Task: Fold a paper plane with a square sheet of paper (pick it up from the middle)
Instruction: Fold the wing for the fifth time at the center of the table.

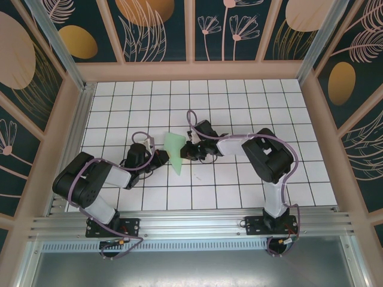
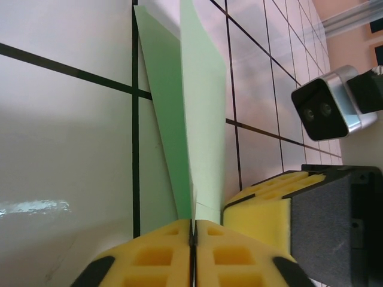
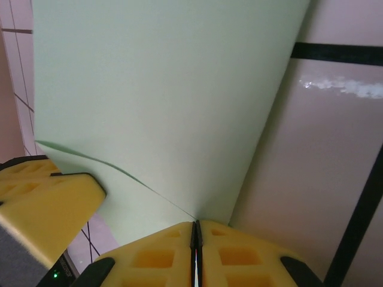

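Note:
The paper plane point(image 1: 175, 150) is a pale mint-green sheet folded into a narrow pointed shape, held up on edge over the white grid table point(image 1: 239, 101) between my two arms. My left gripper point(image 1: 163, 157) comes in from the left and my right gripper point(image 1: 185, 150) from the right. In the left wrist view the yellow foam pads of the left gripper point(image 2: 194, 230) are shut on the lower edge of the paper plane point(image 2: 200, 107). In the right wrist view the right gripper point(image 3: 195, 230) is likewise shut on a fold of the paper plane point(image 3: 161, 95).
The two grippers sit almost finger to finger: a yellow pad of the right gripper point(image 2: 269, 206) and its wrist camera point(image 2: 326, 107) show close beside the left one. Wooden walls point(image 1: 191, 70) enclose the table; an aluminium rail point(image 1: 191, 224) runs along the near edge.

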Robot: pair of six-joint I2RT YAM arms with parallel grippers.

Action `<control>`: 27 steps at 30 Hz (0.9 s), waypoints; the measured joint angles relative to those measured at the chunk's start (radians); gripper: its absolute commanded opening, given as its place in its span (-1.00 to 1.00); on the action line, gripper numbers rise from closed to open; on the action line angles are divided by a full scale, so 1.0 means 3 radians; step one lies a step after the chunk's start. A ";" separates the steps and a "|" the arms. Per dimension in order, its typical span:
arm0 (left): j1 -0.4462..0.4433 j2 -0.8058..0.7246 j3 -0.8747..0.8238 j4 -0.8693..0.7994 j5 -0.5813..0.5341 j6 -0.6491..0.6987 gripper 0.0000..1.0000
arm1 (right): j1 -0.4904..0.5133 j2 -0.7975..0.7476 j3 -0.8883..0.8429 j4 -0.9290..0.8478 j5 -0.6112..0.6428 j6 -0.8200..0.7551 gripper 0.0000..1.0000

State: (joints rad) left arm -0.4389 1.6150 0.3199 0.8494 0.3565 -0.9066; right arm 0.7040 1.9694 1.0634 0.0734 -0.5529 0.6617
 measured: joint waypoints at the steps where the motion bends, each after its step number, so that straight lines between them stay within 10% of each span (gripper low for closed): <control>1: 0.0000 0.0000 0.0000 0.0005 0.0006 -0.0004 -0.56 | 0.0000 0.0008 0.0001 -0.0009 0.0019 0.0008 -0.74; 27: -0.0177 0.0056 -0.0150 0.0310 0.0039 -0.0397 -0.04 | 0.0038 0.0027 -0.0041 0.0165 0.0338 0.1172 -0.76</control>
State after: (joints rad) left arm -0.4919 1.6318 0.2749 0.9424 0.3683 -1.0256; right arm 0.7155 1.9774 1.0512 0.1230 -0.4515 1.0134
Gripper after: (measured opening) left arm 0.457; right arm 0.123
